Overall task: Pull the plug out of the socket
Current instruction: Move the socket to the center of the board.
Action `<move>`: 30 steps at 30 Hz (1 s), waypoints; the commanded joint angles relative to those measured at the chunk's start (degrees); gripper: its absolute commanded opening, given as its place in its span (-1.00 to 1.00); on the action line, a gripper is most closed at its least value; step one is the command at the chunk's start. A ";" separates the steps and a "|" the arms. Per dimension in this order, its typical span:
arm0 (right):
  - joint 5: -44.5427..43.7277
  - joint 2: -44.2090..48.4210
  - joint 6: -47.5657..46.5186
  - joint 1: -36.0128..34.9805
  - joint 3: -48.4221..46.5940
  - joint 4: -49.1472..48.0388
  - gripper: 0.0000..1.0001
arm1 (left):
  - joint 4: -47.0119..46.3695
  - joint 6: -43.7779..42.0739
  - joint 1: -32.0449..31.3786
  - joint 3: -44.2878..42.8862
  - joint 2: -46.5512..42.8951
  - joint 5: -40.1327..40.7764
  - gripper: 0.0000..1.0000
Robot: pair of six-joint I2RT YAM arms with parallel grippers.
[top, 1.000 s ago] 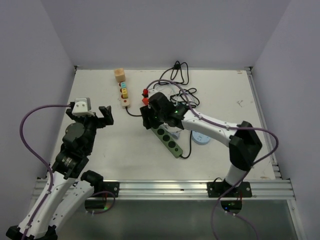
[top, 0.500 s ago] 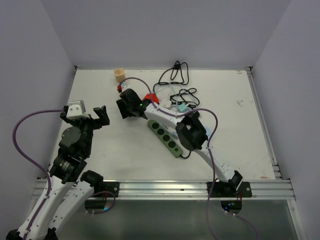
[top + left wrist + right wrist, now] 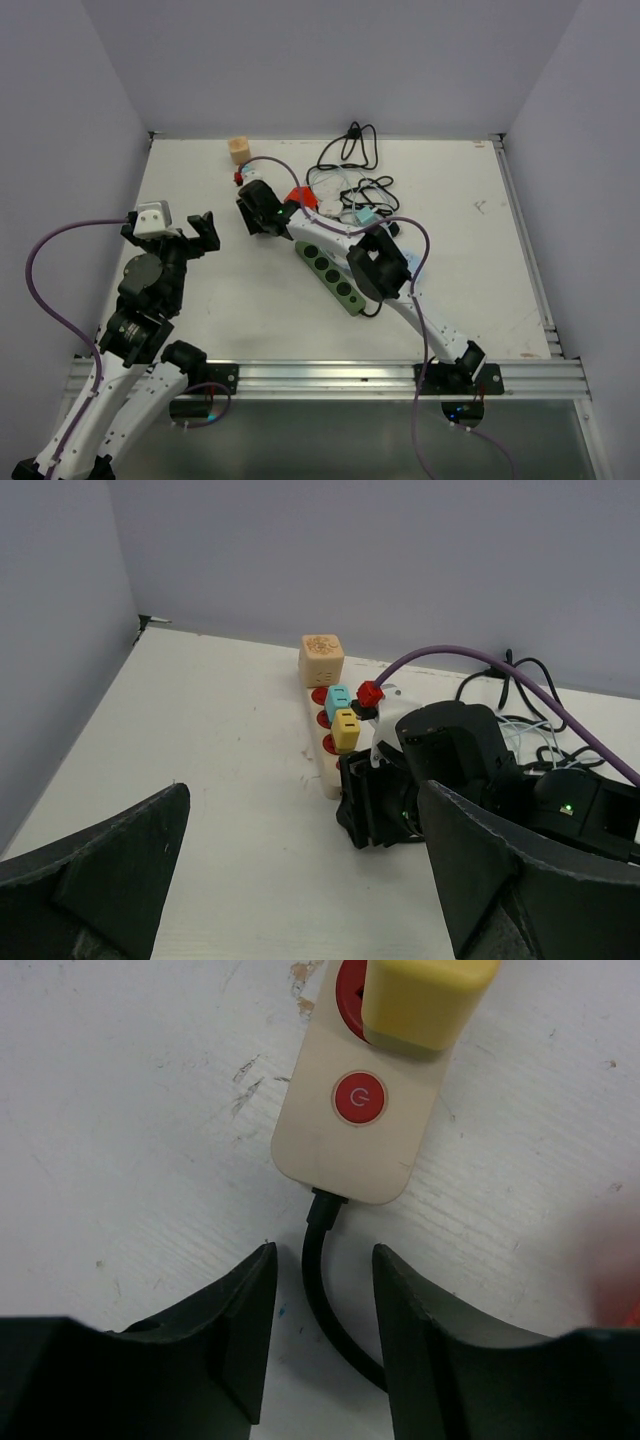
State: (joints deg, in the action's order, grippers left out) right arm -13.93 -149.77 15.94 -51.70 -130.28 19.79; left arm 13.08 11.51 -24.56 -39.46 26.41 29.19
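yellow plug (image 3: 425, 1000) seated in beige power strip (image 3: 365, 1150), next to red button (image 3: 359, 1098) marked with power symbol. right gripper (image 3: 318, 1260) jaws parted, straddling black cable (image 3: 312, 1222), gripping nothing. left gripper (image 3: 170, 232) jaws wide apart above worktop (image 3: 470, 180).

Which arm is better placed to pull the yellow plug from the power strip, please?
Right: the right gripper hovers open over the power strip near its switch, by the yellow plug; the left gripper sits aside.

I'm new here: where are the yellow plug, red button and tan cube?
yellow plug (image 3: 430, 995), right wrist view, top face
red button (image 3: 359, 1097), right wrist view, its centre
tan cube (image 3: 322, 660), left wrist view, front face
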 commanded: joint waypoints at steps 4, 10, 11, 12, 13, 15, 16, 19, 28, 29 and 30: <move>1.80 1.22 -2.76 -0.94 1.32 -0.62 -0.50 | -1.04 0.18 -0.40 0.35 0.30 -0.27 0.99; 4.70 7.38 -7.24 -3.05 9.94 -0.38 -0.95 | -0.95 0.01 -0.49 0.44 0.13 -0.19 0.99; 5.58 8.17 -8.81 -3.58 10.91 -0.02 -1.00 | -0.95 0.01 -0.67 0.53 0.13 -0.19 0.99; 5.85 9.14 -9.52 -4.28 12.05 0.24 -1.00 | -0.95 0.01 -0.76 0.44 0.22 -0.19 0.99; 5.93 10.28 -10.05 -4.63 15.02 0.07 -1.00 | -0.95 0.01 -0.84 0.53 0.13 -0.10 0.99; 7.07 13.71 -11.81 -5.68 20.29 -0.71 -1.00 | -0.95 0.01 -1.11 0.53 0.13 -0.01 0.99; 7.08 14.76 -12.16 -6.04 21.98 -1.68 -1.00 | -0.87 0.01 -1.11 0.53 0.13 -0.01 0.99; 8.22 17.93 -12.96 -6.39 26.65 -2.82 -1.00 | -0.95 0.01 -1.20 0.62 0.13 -0.01 0.99; 5.58 21.63 -14.98 -5.60 21.13 2.69 -1.00 | -0.86 -0.17 -1.20 0.53 0.39 0.60 0.99; 5.06 21.63 -14.98 -5.52 20.16 3.84 -1.00 | -0.86 -0.26 -1.20 0.61 0.48 0.87 0.99; 4.80 21.46 -15.06 -5.17 17.54 5.07 -1.00 | -0.78 -0.26 -1.20 0.62 0.39 1.04 0.99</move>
State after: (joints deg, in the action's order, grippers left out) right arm -9.47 -133.43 2.33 -57.10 -106.32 20.08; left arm 13.06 11.40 -25.58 -39.18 26.41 29.23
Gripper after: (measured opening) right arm 0.095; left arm 0.994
